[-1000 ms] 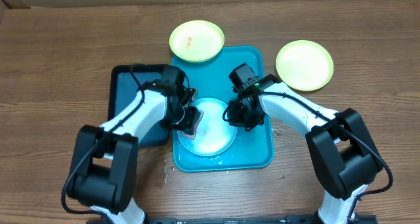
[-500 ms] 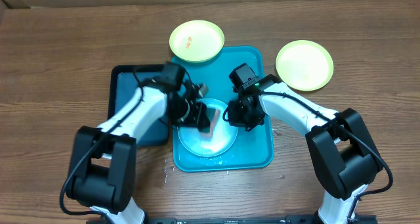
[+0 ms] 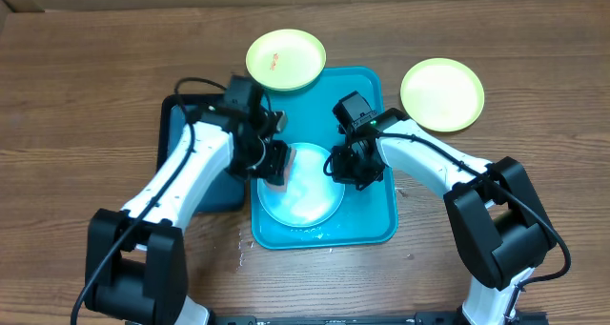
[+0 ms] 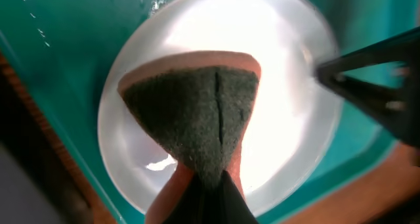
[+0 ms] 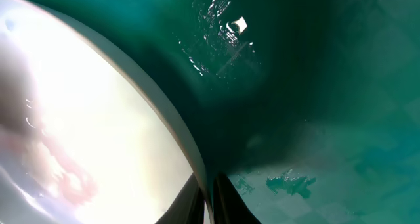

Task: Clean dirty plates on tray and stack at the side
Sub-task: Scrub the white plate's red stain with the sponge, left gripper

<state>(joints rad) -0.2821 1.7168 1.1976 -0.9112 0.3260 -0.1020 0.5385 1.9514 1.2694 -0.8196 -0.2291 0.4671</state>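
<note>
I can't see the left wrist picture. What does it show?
The left tool pinches a folded orange sponge with a dark green scrubbing face over a round light blue plastic plate. The plate lies in a bright teal plastic tray.

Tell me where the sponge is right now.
Overhead, the sponge sits pinched in the left pincer at the left edge of the light blue plate, inside the teal tray.

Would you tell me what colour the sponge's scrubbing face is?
Dark green, on an orange sponge; left wrist view.
</note>
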